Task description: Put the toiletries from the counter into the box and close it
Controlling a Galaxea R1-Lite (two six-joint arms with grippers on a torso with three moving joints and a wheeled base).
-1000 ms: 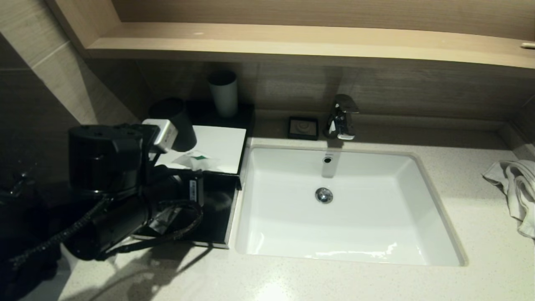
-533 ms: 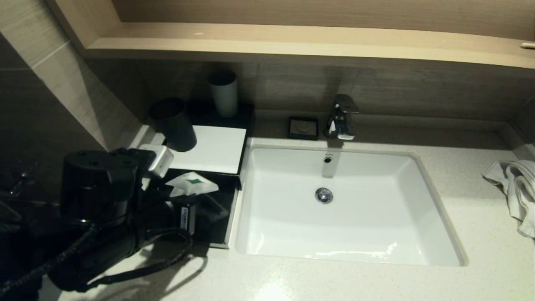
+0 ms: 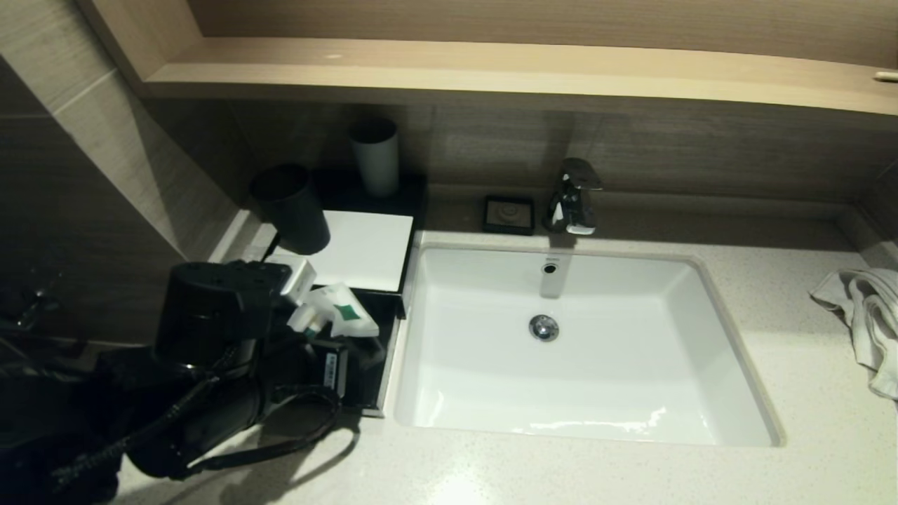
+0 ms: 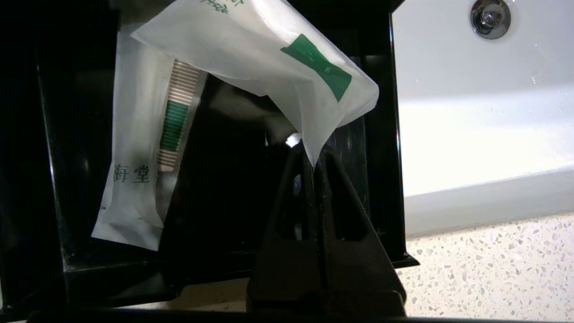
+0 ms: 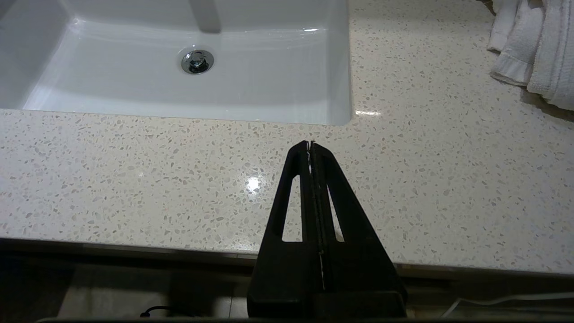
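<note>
Sachet (image 4: 251, 67) hangs pinched by one corner in the clenched left hand (image 4: 312, 157), over the open drawer (image 4: 224, 251) beside the sink; lower it flat beside the long packet (image 4: 143, 148), then release. Right hand (image 5: 310, 144) rests clenched, empty.

The long sachet (image 4: 143, 148) in the drawer bears the Chinese characters "海堂".

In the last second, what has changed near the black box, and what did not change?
The left gripper, shut on a corner of a white sachet, carried it from above the box's white top panel toward the sink side of the open drawer, where it hangs. No grasp or release happened. Another sachet lies in the drawer. The cups, faucet, towel and parked right gripper stayed as they were.
</note>
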